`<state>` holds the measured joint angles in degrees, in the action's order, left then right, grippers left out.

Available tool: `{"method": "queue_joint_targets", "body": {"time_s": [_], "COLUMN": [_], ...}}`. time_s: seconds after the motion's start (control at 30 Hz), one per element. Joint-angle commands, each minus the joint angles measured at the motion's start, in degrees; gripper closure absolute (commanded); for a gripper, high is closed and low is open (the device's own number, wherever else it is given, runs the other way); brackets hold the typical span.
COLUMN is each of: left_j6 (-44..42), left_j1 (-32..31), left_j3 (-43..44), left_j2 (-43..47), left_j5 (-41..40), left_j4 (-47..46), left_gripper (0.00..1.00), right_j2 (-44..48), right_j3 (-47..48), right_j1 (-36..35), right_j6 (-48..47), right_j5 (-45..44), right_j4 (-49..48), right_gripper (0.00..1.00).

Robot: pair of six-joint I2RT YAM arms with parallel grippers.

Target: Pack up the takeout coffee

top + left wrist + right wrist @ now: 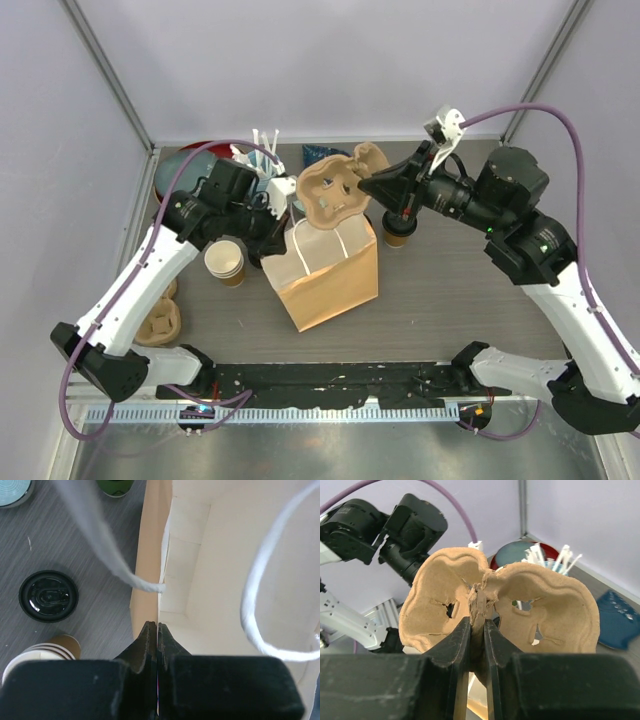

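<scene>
Grey wood-grain counter (450,290) and pale lilac walls frame the scene. The right gripper (477,622) is clamped on the centre ridge of a brown moulded-pulp cup carrier (560,605), above the open brown paper bag (330,275); its wells are empty. The left gripper (155,627) pinches the bag's rim, and the visible interior holds nothing. The brown-walled, black-lidded paper cup (398,238) stands just beside the bag; the green-walled cup (116,485) sits beyond the bag's corner. Both are probably light, crushable and spill-prone: best gripped gently round the wall below the lid, upright.
</scene>
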<state>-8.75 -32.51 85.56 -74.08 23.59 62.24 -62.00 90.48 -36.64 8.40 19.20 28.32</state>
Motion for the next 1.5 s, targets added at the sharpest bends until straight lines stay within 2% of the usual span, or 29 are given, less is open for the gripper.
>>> {"method": "queue_joint_targets", "body": {"time_s": [0.0,0.13,0.27,0.6,0.77,0.97,1.1,1.2,1.3,1.47], "left_j6": [1.72,2.6,4.62,8.4,11.39,12.35,14.02,15.43,16.66,17.54], "left_j1": [-0.18,-0.18,-0.18,-0.18,-0.18,-0.18,-0.18,-0.27,-0.18,-0.36], "left_j3": [-0.48,-0.92,-1.45,-0.92,-1.36,-1.45,-1.89,-2.41,-2.5,-2.59], "left_j2": [1.49,1.57,1.92,2.63,2.63,2.89,3.42,3.42,3.07,3.16], "left_j5": [3.56,2.6,1.28,-2.49,-3.73,-4.96,-5.14,-4.79,-4.7,-3.47], "left_j4": [-3.26,-3.88,-5.11,-7.57,-8.53,-8.89,-9.24,-10.03,-10.64,-10.64], "left_gripper": [1.0,1.0,1.0,1.0,1.0,1.0,1.0,1.0,1.0,1.0], "right_j2": [-3.56,-4.01,-4.45,-5.77,-5.77,-7.17,-6.91,-7.34,-11.47,-16.49], "right_j3": [-5.3,-10.39,-13.13,-14.53,-16.56,-16.21,-13.85,-11.91,-7.88,-6.36], "right_j1": [-0.8,-1.5,-1.94,-6.51,-10.1,-11.87,-13.53,-17.31,-22.23,-24.62], "right_j6": [3.19,4.34,4.95,-1.63,-2.25,-0.94,4.42,6.97,6.8,7.33], "right_j5": [6.55,4.45,6.28,-7.33,-9.09,-15.68,-18.93,-27.79,-37.11,-36.52], "right_j4": [-10.12,-14.33,-13.82,4.45,5.96,9.48,9.04,6.32,9.29,9.84], "right_gripper": [0.99,0.99,0.99,0.99,0.99,0.99,0.99,0.99,0.99,0.99]}}
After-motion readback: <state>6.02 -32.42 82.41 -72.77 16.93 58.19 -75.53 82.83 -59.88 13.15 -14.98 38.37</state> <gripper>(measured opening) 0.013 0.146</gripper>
